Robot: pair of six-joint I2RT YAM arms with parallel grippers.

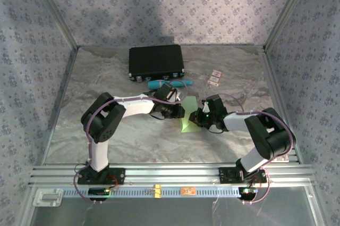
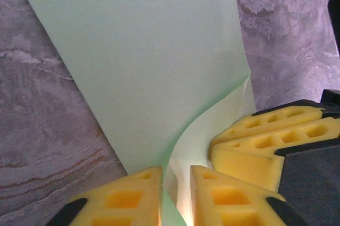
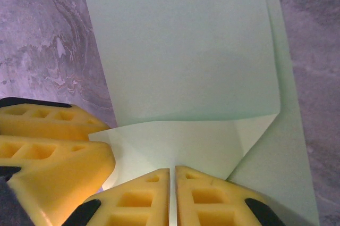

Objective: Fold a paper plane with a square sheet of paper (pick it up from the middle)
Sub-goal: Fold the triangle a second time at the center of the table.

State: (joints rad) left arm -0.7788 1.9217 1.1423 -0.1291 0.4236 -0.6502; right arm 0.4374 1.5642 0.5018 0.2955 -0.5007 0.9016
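Sheet: thin pale green square sheet of paper (image 1: 187, 125), middle of the marbled tabletop (image 1: 106, 135), one edge lifted.
Handling: likely light, floppy — pinch the raised edge.
Left tool (image 2: 176, 172): slightly apart, astride that edge.
Right tool (image 3: 172, 170): nearly closed on it.

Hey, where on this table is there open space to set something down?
Free: marble tabletop left of the black rectangular case, and the near strip in front of the pale green paper sheet. Crowded: the centre, around that sheet and the teal cylindrical tube behind it.
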